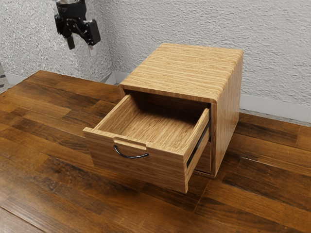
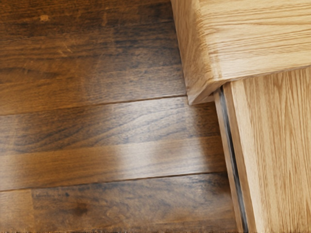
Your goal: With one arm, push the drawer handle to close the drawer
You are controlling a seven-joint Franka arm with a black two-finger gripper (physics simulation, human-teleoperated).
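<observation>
My gripper (image 1: 82, 48): one, fingers spread, raised in air, apart from the handle. Drawer (image 1: 136, 170): one, wooden, standing out from its cabinet (image 1: 187, 60). Handle (image 1: 130, 156): dark, curved, on the drawer's front. Table (image 1: 43, 145): planked, beneath the cabinet. Wall (image 1: 194, 22): pale, rough, behind.

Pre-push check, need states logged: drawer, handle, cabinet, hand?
Drawer: open, pulled well out; no contents visible.
Handle: on the drawer front, untouched.
Cabinet: upright on the table.
Hand: open, nothing between the fingers, raised, away from the handle.
</observation>
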